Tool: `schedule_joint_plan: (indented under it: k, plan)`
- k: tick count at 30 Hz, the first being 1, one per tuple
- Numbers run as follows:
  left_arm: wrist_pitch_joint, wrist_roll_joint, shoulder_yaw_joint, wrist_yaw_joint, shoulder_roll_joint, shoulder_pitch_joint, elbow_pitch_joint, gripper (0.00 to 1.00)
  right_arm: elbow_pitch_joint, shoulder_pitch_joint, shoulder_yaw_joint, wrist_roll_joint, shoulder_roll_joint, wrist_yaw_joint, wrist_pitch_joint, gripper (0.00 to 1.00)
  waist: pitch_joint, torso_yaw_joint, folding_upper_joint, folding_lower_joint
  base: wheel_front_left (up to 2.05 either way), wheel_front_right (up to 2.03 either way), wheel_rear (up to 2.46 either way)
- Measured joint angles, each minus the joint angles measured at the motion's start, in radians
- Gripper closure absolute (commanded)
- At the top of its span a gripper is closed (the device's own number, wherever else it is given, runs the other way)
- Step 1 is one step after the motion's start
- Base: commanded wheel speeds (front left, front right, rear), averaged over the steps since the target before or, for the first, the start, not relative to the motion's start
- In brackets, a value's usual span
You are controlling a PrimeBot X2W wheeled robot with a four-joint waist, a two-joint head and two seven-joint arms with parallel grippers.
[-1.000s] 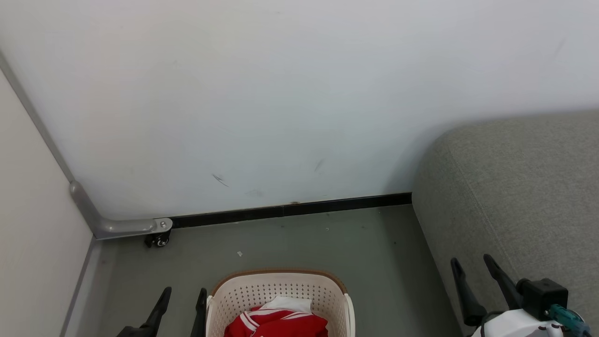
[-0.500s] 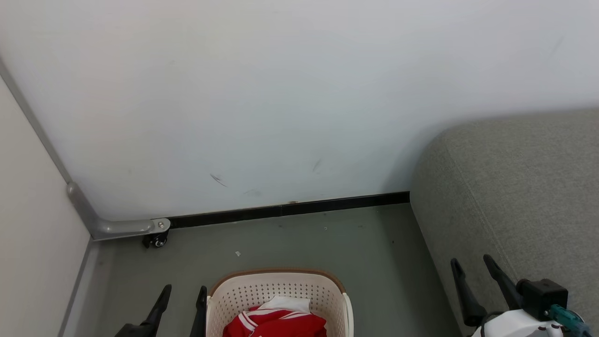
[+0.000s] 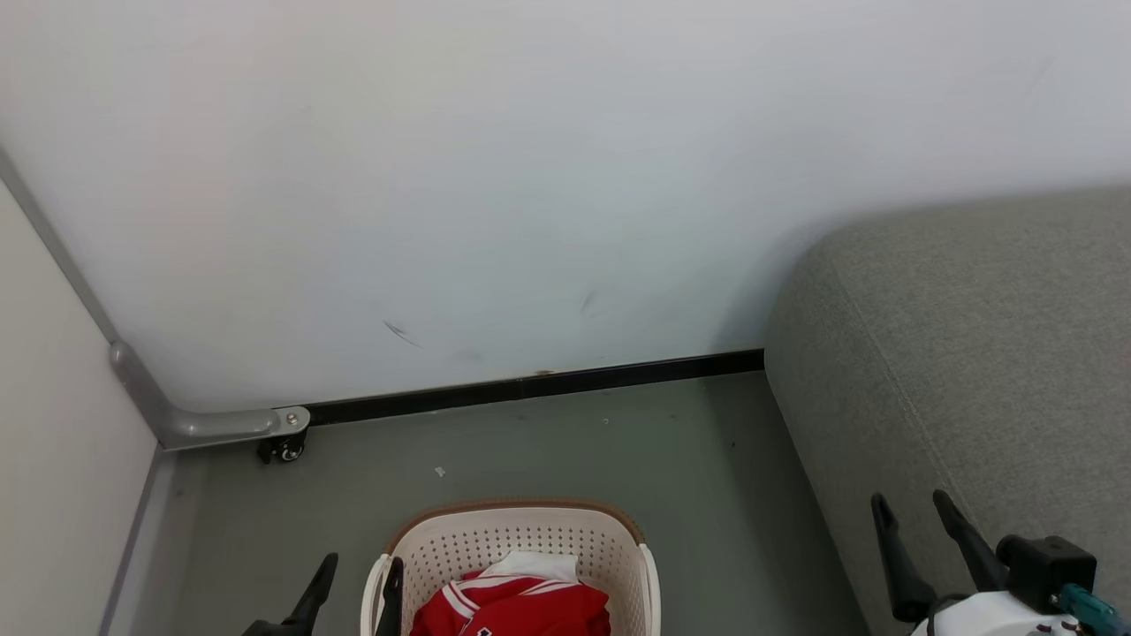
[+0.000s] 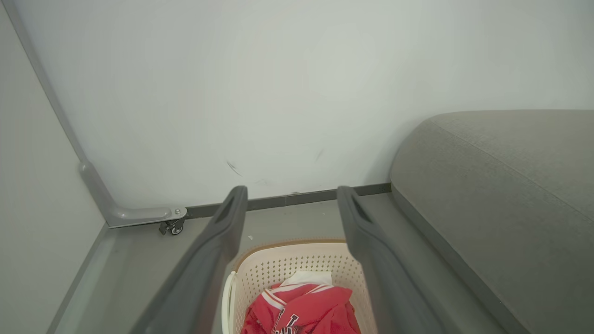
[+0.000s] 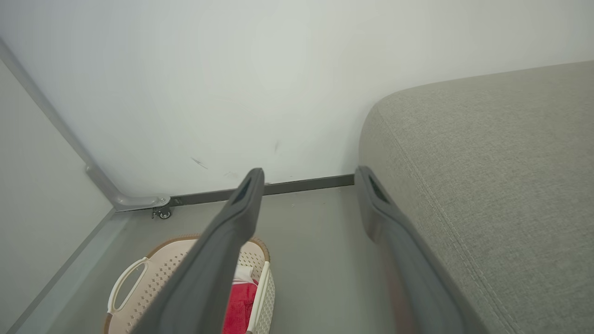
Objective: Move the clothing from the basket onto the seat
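Note:
The cream basket (image 3: 530,541) stands on the grey floor at the bottom centre of the head view, holding red clothing (image 3: 517,605) with white trim. My left gripper (image 3: 362,565) is open beside the basket's left handle, its fingers empty. From the left wrist view the left gripper (image 4: 292,191) hangs above the basket (image 4: 287,264) and the clothing (image 4: 306,306). My right gripper (image 3: 908,499) is open in front of the grey seat (image 3: 972,353). In the right wrist view the right gripper (image 5: 310,172) frames bare floor, with the basket (image 5: 162,273) at lower left and the seat (image 5: 487,162) on the right.
A white wall with a black baseboard (image 3: 530,386) closes off the back. On the left, a pale panel rests on a grey metal foot with a small caster (image 3: 283,449). Grey floor (image 3: 689,477) lies between the basket and the seat.
The head view has shifted a little, so the wall corner and basket sit slightly further left. Both grippers show a bit lower in the view and stay open.

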Motion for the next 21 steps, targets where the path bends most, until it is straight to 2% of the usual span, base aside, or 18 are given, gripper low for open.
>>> schedule_joint_plan:
  k: [10,21]
  plan:
    - [0.0,0.005,-0.05,-0.026,0.001,0.001,0.055,0.0,0.015,0.069,-0.008,0.004,0.001,0.0,0.0,0.0,0.028,-0.02,0.0,-0.0001,0.0,0.0,0.0]
    - [0.0,-0.001,-0.093,-0.034,0.001,-0.001,0.128,0.0,-0.006,0.147,-0.004,-0.016,0.002,0.0,0.0,0.0,0.083,-0.042,0.0,-0.0001,0.0,0.0,0.0]
